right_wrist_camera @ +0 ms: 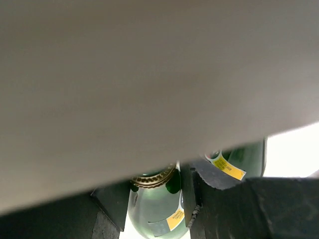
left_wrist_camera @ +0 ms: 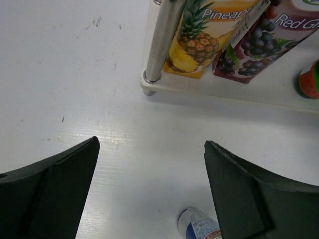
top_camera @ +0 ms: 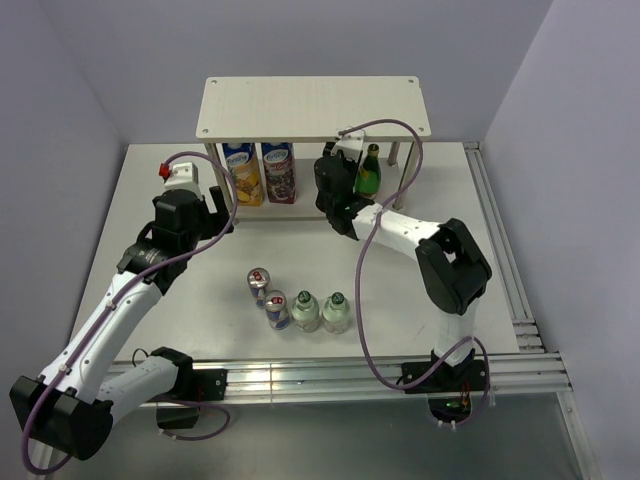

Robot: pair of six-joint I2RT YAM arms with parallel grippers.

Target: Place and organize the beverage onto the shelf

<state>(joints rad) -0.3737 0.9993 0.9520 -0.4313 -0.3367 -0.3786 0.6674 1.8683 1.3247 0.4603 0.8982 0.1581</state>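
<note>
The shelf's top board (top_camera: 310, 105) spans the back of the table. My right gripper (top_camera: 337, 180) reaches under it and is shut on the neck of a clear bottle (right_wrist_camera: 157, 206) standing on the lower tier. The fingers (right_wrist_camera: 192, 191) flank its gold cap. A green bottle (top_camera: 369, 170) stands just to the right and also shows in the right wrist view (right_wrist_camera: 244, 159). Two blue-and-silver cans (top_camera: 267, 296) and two clear bottles (top_camera: 321, 311) stand in a row on the table. My left gripper (top_camera: 215, 215) is open and empty near the shelf's left leg, with one can (left_wrist_camera: 199, 226) below its right finger.
A pineapple juice carton (top_camera: 243, 172) and a red grape carton (top_camera: 278, 170) stand on the shelf's lower tier at the left. A metal shelf leg (left_wrist_camera: 162, 42) rises just ahead of my left gripper. The top board's underside (right_wrist_camera: 149, 74) fills most of the right wrist view.
</note>
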